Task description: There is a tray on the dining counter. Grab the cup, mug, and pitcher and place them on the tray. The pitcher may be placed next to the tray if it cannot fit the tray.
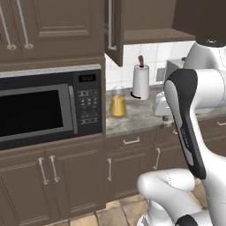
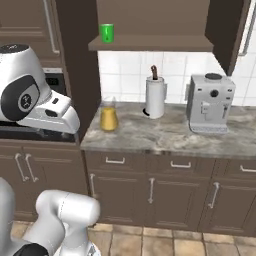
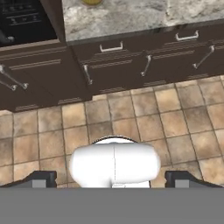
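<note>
Gripper [image 3: 112, 179] wide open, empty, over floor. Pitcher [image 2: 108, 118] upright on worktop beside towel roll [image 2: 155, 97]; mug [image 2: 106, 33] on shelf. Glass likely heavy, slippery, fragile: best gripped at neck.

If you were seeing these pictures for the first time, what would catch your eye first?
The amber-bellied glass pitcher on the stone worktop, left of the white paper-towel roll and grey coffee machine. Above, a bright green mug stands alone on the shelf. The open hand hangs over the tiled floor.
</note>
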Motion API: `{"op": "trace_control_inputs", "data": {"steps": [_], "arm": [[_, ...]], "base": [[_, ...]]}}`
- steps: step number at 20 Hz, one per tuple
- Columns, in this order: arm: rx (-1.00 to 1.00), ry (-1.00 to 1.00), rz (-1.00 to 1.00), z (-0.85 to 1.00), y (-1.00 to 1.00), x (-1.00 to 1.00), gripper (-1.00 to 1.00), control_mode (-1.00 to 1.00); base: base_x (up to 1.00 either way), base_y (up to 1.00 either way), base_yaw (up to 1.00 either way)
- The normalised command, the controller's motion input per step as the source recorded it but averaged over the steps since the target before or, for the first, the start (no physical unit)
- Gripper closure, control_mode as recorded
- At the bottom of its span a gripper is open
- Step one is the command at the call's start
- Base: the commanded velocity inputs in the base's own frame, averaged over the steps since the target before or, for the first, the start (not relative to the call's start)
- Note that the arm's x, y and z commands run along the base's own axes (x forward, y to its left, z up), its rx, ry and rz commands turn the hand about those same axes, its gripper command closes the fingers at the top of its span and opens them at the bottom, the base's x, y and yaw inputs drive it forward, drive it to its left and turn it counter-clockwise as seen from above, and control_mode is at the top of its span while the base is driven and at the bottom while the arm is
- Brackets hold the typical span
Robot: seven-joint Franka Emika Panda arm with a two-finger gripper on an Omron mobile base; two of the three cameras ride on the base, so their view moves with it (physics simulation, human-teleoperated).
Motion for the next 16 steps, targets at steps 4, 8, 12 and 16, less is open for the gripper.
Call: {"op": "trace_control_inputs", "data": {"steps": [4, 8, 12, 16], "arm": [[0.0, 0.0, 0.0, 0.0, 0.0, 0.0, -1.0, 1.0], [0.0, 0.0, 0.0, 0.0, 0.0, 0.0, -1.0, 1.0], [0.0, 0.0, 0.0, 0.0, 0.0, 0.0, -1.0, 1.0], [0.0, 0.0, 0.0, 0.0, 0.0, 0.0, -1.0, 1.0]], "base": [[0.0, -1.0, 0.0], [0.22, -0.46, 0.0], [0.8, 0.15, 0.0], [0.89, 0.6, 0.06]]}}
